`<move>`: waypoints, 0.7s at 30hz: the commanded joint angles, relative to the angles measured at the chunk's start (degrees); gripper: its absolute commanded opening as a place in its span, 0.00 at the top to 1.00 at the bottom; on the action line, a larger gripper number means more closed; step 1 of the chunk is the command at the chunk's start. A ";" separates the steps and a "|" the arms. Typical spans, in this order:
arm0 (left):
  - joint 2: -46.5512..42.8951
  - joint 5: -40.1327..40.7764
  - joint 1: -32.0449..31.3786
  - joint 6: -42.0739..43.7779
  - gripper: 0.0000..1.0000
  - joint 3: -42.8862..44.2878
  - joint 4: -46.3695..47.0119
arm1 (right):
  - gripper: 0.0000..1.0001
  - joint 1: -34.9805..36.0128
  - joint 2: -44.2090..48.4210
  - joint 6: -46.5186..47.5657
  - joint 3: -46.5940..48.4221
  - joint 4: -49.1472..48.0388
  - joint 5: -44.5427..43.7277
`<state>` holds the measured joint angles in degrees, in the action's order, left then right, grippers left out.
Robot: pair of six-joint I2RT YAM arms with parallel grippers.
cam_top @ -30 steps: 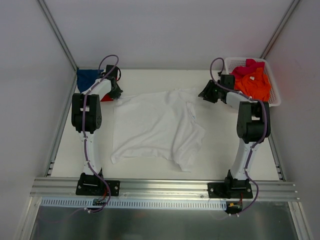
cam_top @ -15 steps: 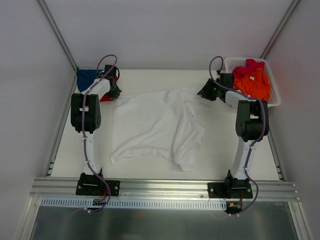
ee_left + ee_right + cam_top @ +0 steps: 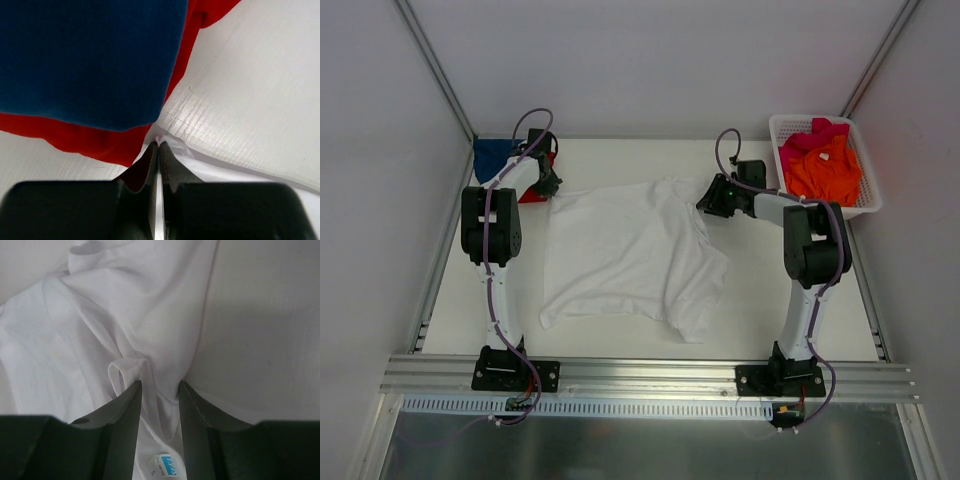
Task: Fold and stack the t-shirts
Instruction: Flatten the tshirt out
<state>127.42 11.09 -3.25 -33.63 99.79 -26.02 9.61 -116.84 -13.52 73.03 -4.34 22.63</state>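
two down maybe: blue shirt [image 3: 495, 155] on red shirt [image 3: 532, 194] back-left. white t-shirt [image 3: 630, 250] lies unfolded mid-table. left gripper [image 3: 158, 145] clamps its corner, right gripper [image 3: 160, 384] straddles a collar fold, seemingly unclosed. orange shirt [image 3: 825, 170] and pink shirt [image 3: 815, 134] wait in the basket [image 3: 775, 124].

Low in my right wrist view, at about six o'clock, a small neck label [image 3: 168, 464] sits in the white t-shirt [image 3: 95, 335]. Its blue patch carries pale lettering too blurred for me to read. Just below it, toward seven o'clock, I make out a single dark letter, apparently an S. From overhead, at two o'clock, the orange t-shirt [image 3: 830, 178] in the basket [image 3: 775, 124] shows a white tag [image 3: 826, 155], too small to read.
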 commanded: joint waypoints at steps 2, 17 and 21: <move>0.03 0.77 0.70 0.84 1.00 1.90 -0.70 | 0.61 -0.03 5.39 0.51 1.23 0.38 -0.39; 0.03 0.33 0.70 0.93 1.00 1.99 -0.70 | 0.61 0.24 9.17 1.65 1.41 2.14 -0.84; -0.06 0.33 0.70 0.93 1.00 1.81 -0.70 | 0.61 0.24 8.29 1.39 0.79 1.35 -0.66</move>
<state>127.42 11.07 -3.25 -33.63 99.85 -26.02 9.63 -109.95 -12.62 73.08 -2.13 21.50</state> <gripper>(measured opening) 0.010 0.389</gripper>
